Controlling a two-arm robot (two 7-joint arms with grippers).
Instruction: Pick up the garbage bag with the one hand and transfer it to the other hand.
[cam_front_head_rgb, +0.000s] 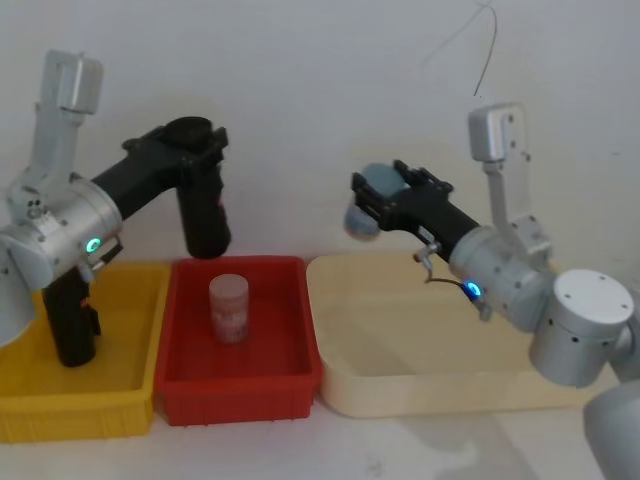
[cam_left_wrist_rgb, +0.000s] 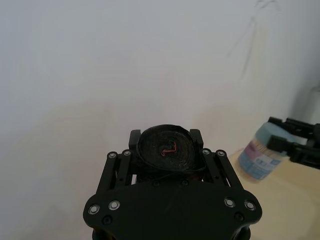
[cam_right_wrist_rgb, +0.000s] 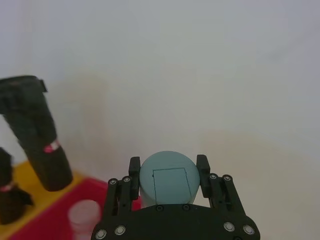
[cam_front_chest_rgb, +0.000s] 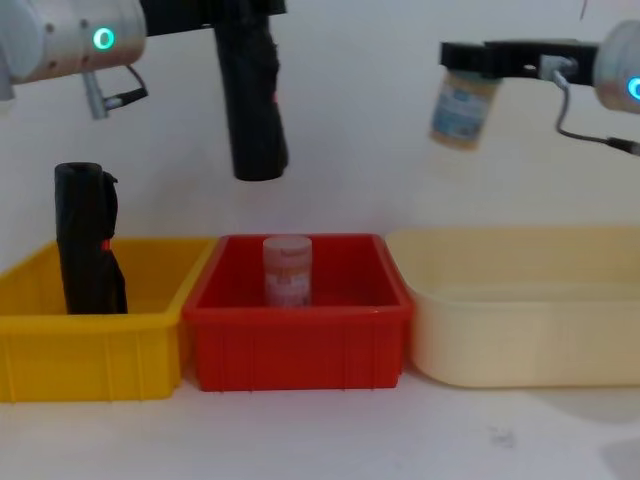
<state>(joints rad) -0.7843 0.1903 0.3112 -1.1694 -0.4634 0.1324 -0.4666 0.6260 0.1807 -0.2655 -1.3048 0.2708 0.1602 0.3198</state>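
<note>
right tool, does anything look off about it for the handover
Yes. The right tool is shut on a blue-lidded jar, held up in the air. That leaves it no free grip to take the garbage bag, which hangs upright from the left tool.

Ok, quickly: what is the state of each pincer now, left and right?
Left pincer: shut on the garbage bag, held in the air.
Right pincer: shut on a blue-lidded jar.
</note>
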